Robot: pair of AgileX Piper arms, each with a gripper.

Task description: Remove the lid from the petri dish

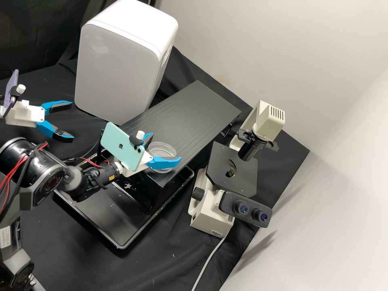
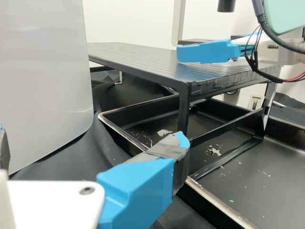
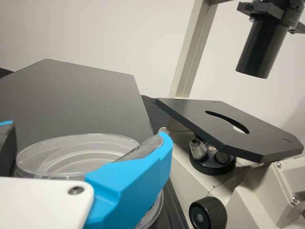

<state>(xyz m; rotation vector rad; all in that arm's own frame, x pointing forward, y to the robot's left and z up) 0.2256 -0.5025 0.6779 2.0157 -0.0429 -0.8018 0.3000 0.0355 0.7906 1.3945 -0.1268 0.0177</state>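
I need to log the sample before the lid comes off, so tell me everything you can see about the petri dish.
The petri dish is round, shallow, clear plastic and looks empty. Its lid appears to be on, showing as concentric rims. It sits flat near one end of the black ribbed shelf. The right gripper is closed, its blue fingers on either side of the rim; contact can't be confirmed.

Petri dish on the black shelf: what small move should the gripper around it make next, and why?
Probably keep the right gripper closed gently around the lid's rim. Its blue fingers stand either side of the petri dish on the black shelf, the lid looks still on, and I cannot tell whether they touch it yet. Lifting should wait for a firm hold.
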